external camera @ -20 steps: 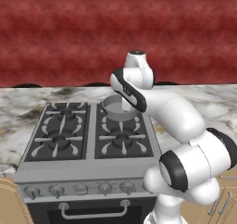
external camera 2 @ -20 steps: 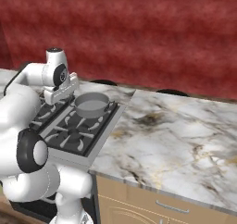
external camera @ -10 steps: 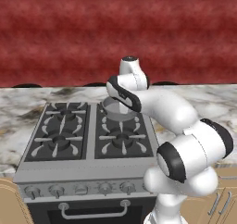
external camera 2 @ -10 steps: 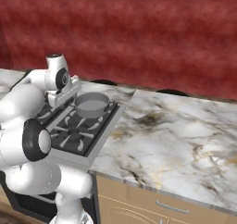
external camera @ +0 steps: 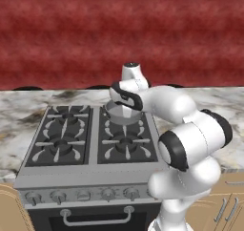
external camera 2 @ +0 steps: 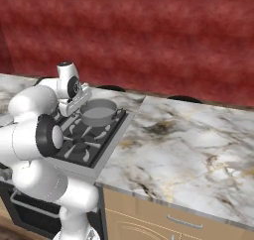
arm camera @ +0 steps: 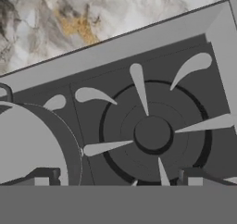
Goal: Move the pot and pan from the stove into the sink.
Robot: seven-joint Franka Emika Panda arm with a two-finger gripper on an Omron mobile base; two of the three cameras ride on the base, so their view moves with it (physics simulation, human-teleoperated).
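Pot [external camera 2: 98, 112]: a short, wide grey metal vessel with straight sides and a small loop handle at its rim is seen on the back right burner of the stove [external camera: 71, 144]. One pot is counted, and four burners under black grates, with a row of knobs along the front. In the hand view the pot's rim [arm camera: 37, 144] is cut by the left edge, beside an uncovered burner [arm camera: 152, 133]. The gripper [arm camera: 118, 177] is held above the stove, its fingertips [arm camera: 44, 177] spread wide apart, nothing between them, the left one over the pot's rim.
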